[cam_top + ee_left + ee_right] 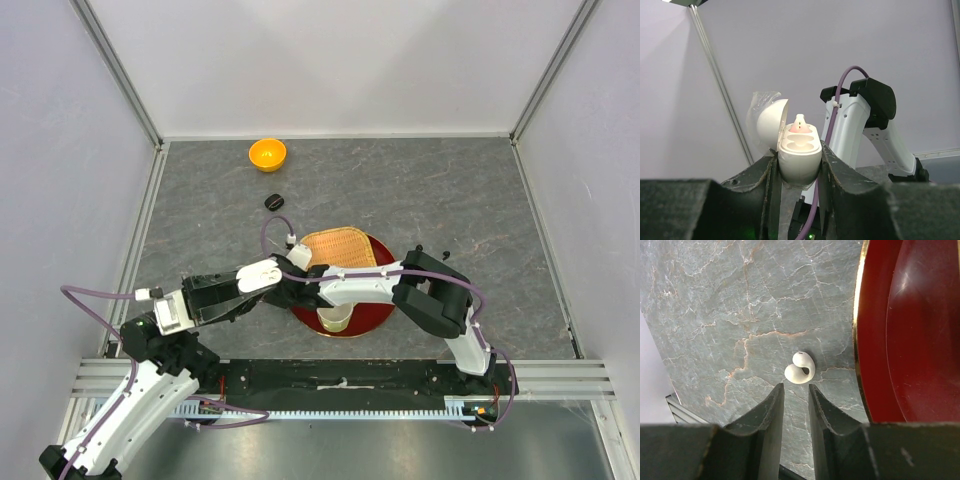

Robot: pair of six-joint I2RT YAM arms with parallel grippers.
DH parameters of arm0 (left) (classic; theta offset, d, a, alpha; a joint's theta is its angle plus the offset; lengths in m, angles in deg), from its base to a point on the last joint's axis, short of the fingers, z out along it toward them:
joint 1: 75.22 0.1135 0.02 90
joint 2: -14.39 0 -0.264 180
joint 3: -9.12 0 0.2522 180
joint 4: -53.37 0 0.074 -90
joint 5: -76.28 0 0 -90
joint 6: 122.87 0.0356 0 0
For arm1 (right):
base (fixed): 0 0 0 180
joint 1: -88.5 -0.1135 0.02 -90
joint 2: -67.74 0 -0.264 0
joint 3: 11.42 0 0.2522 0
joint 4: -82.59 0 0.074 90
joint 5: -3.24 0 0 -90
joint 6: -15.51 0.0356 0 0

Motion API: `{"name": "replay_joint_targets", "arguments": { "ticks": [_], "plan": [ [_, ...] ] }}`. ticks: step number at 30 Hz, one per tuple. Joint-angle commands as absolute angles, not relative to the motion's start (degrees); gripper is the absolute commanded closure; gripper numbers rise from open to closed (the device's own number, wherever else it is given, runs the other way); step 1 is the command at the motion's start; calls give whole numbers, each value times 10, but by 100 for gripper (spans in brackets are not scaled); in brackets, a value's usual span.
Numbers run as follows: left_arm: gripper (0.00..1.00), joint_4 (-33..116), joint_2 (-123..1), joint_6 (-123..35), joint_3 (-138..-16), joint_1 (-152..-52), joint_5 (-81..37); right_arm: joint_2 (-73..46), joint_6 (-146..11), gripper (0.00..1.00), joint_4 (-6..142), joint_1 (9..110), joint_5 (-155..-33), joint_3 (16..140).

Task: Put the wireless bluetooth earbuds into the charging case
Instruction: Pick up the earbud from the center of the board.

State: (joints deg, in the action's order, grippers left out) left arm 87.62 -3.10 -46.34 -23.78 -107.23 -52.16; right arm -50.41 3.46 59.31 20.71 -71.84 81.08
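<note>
In the left wrist view my left gripper is shut on the white charging case and holds it upright. Its lid is swung open to the left. A small white piece stands up in the far well, and the near well is empty. In the right wrist view one glossy white earbud lies on the grey stone table just beyond my right gripper. That gripper's jaws stand a narrow gap apart with nothing between them. From above, both grippers meet at the plate's left edge, near the case.
A red plate carries a woven tray and a white cup; its gold rim lies right of the earbud. A small black object and an orange bowl sit farther back.
</note>
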Motion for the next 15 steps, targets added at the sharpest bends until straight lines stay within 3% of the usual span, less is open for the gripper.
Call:
{"name": "replay_joint_targets", "arguments": {
  "ticks": [1, 15],
  "plan": [
    [98, 874, -27, -439, -249, -1074, -505, -506, 55, 68, 606, 203, -705, 803],
    [98, 870, -29, -436, -250, -1074, -505, -530, 54, 68, 609, 203, -704, 814]
  ]
}}
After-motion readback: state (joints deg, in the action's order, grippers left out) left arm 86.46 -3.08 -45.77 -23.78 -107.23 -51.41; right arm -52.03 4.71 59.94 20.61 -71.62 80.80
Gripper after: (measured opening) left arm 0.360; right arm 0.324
